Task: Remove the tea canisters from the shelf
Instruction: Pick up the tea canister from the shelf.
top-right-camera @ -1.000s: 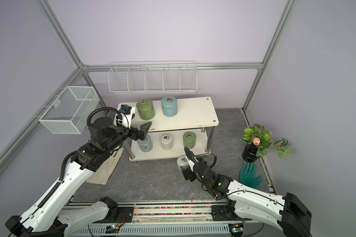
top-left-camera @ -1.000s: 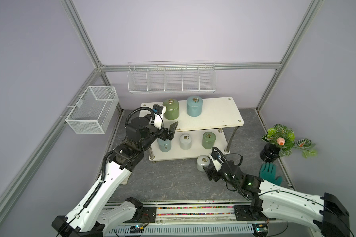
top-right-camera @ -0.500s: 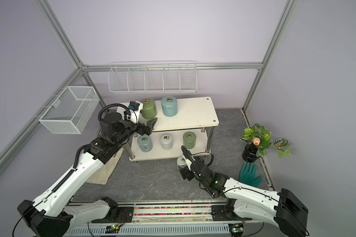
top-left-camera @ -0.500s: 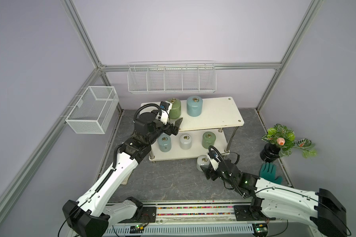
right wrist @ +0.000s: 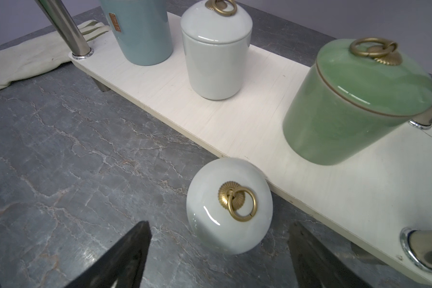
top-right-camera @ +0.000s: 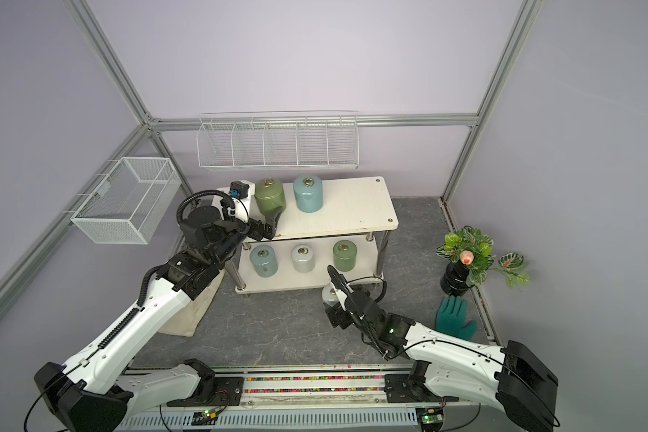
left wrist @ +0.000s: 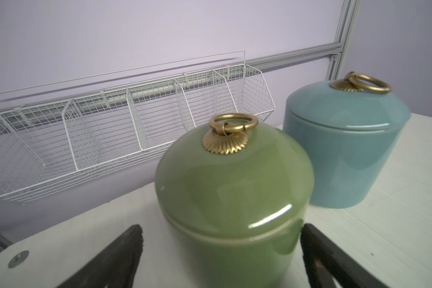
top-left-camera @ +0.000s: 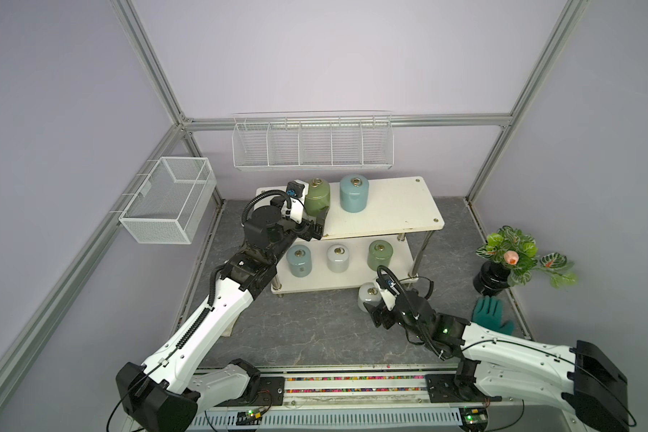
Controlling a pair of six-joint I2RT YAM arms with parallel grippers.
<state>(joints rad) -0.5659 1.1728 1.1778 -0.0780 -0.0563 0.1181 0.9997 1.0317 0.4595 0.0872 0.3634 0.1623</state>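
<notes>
Getting ready to grab the green canister point(top-left-camera: 317, 194), with the left claw point(top-left-camera: 315, 215) wide open.
In both top views the left claw holds nothing and sits at the green canister on the top board of the shelf point(top-left-camera: 397, 209). The blue canister point(top-left-camera: 354, 194) stands near it, so a crooked pull could bump it off. Three more canisters point(top-left-camera: 337, 258) wait on the lower board. In the left wrist view the black fingers point(left wrist: 125, 249) sit one on each side of the shiny green canister, not squeezing. It could slip out, or its lid could fall off if it tips. In the right wrist view the right claw point(right wrist: 217, 239) is open and empty. The white canister point(right wrist: 228, 207) stands on the floor point(right wrist: 60, 149) just beside the shelf, and a careless nudge could knock it over.
</notes>
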